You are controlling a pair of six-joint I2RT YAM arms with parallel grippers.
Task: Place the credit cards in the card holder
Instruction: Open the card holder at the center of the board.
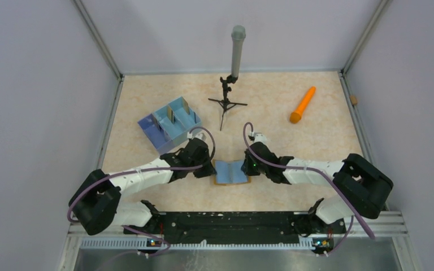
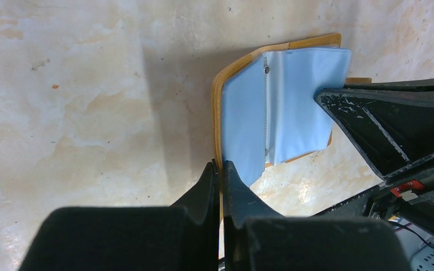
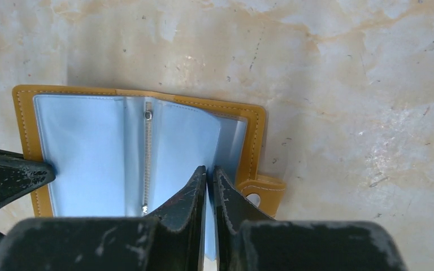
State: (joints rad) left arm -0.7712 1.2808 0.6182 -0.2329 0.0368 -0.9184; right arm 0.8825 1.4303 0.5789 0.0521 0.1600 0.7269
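The card holder (image 1: 230,172) lies open on the table between my two grippers, mustard-orange outside with light blue pockets inside. My left gripper (image 1: 209,167) is shut on the orange left cover edge (image 2: 217,113), its tips (image 2: 221,166) pinching it. My right gripper (image 1: 247,166) is shut on a blue pocket leaf on the holder's right half (image 3: 181,141), with its tips (image 3: 209,171) beside the snap tab (image 3: 260,195). Two grey-brown credit cards (image 1: 170,114) (image 1: 185,105) stand upright in the blue tray, away from both grippers.
The blue divided tray (image 1: 161,132) stands just behind my left gripper. A black tripod with a grey cylinder (image 1: 234,73) stands at the back centre. An orange cone-shaped stick (image 1: 303,105) lies at the back right. Walls enclose the table.
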